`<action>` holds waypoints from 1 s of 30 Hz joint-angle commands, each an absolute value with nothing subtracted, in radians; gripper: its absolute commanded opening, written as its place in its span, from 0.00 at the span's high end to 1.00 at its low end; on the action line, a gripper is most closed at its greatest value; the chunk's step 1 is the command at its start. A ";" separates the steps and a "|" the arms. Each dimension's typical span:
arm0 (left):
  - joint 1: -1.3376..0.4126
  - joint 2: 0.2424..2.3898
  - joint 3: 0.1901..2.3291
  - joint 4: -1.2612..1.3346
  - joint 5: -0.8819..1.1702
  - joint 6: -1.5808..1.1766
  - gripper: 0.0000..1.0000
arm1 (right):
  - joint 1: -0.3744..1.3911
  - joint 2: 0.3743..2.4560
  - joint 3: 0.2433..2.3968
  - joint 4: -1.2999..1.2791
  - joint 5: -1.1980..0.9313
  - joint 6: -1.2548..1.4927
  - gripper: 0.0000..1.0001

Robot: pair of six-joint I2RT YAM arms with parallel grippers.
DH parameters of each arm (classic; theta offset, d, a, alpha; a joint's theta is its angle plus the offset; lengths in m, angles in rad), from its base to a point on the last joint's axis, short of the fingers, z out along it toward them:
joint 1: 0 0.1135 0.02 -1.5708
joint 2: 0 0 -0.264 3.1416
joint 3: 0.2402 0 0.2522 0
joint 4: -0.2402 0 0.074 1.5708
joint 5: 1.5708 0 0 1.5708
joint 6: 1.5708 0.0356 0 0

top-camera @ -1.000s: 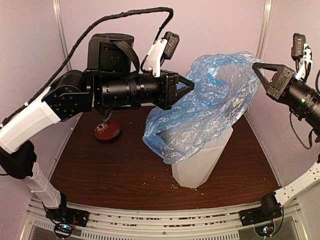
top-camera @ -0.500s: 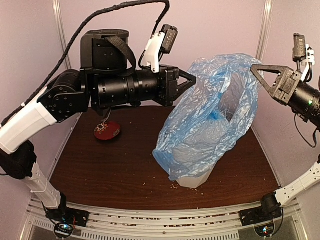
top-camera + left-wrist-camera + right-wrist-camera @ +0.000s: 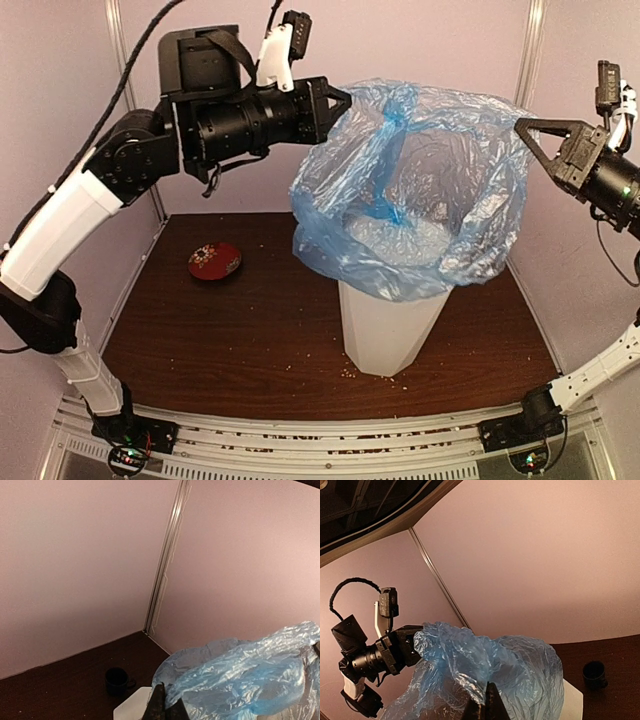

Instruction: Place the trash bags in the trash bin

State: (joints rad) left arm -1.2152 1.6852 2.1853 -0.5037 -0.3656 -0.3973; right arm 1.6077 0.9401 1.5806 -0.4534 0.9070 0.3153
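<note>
The two arms are holding the bag up between them like a sack being opened, and I would say that is the point of the pose. The left gripper has its fingers pinched tight on the rim at one side. The right gripper is nipped onto the opposite side, both held high and well apart, so the mouth is pulled wide and faces upward. Each wrist view shows the fingertips closed together with blue film bunched against them. The bag hangs directly over the bin, which stands upright on the table. The bag's lower folds cover the bin's top, so its rim is hidden. Some film seems to sag inside while the near side drapes outside; how much is truly in, I cannot tell. Keeping it taut and centred looks meant to let it settle as a liner. The red dish and the mug sit well clear.
</note>
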 commanded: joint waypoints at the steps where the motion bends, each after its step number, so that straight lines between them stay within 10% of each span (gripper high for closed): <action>1: -1.199 1.769 2.199 -0.520 -0.305 -0.421 1.00 | 1.605 0.980 1.592 -0.471 1.009 0.280 1.00; 24: -1.122 1.728 2.130 -0.509 -0.347 -0.456 1.00 | 1.576 0.978 1.567 -0.504 1.004 0.349 1.00; 30: -1.104 1.750 2.091 -0.510 -0.327 -0.463 1.00 | 1.546 1.094 1.681 -0.622 0.812 0.394 0.68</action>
State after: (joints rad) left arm -1.1099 1.7569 2.1181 -0.5468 -0.3290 -0.4511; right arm 1.5566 1.0462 1.6165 -0.5076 0.9573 0.3325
